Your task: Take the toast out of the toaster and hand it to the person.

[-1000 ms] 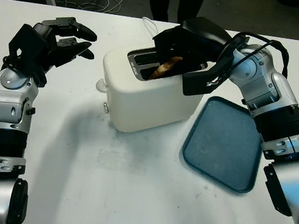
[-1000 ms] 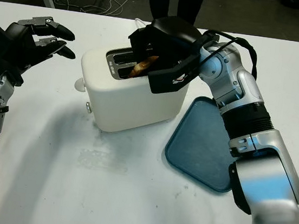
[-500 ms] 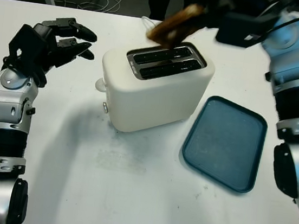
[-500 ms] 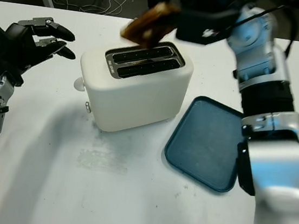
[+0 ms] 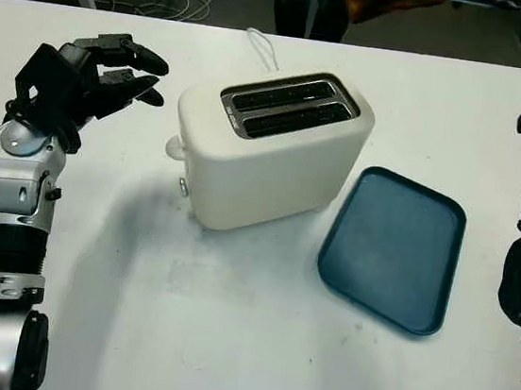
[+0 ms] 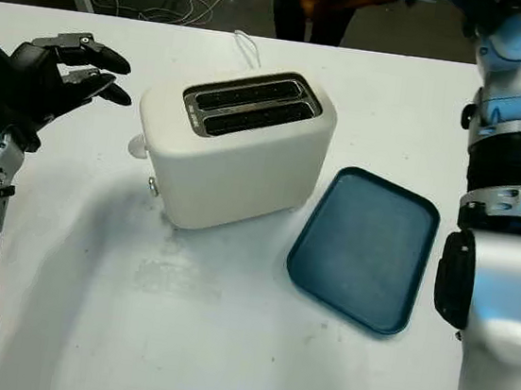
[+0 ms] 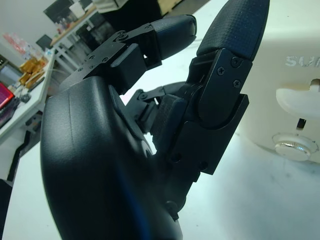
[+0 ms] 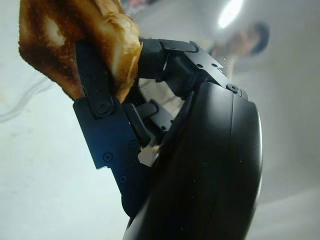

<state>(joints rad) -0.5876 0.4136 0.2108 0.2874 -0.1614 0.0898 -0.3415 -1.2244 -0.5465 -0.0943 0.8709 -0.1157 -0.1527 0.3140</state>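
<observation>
The toast (image 8: 75, 45) is held clear of the toaster (image 5: 271, 149), raised above the far edge of the table (image 5: 223, 343) toward the person (image 5: 312, 6) standing there, whose dark trousers are seen just behind it; in the right wrist view the slice is pinched by the right hand (image 8: 165, 150), one black finger (image 8: 97, 95) being laid across its browned face and the others being curled in behind its pale cut edge; both slots of the toaster are seen empty; the slice is judged light and fairly stiff where it is browned, yet brittle at the crust and soft in the crumb, so a hard squeeze is likely to crack or crush it and a slack one to let it tip out; little slipperiness is expected, the rough toasted surface being good for friction; the hold is best kept low on one end, across the flat faces and not the thin edge, so that the free upper part is left for the person to take; the left hand (image 5: 90, 74) is held open, holding nothing, over the table's left side near the toaster's lever end; the blue tray (image 5: 392, 249) is lying bare just beside the toaster on the right
</observation>
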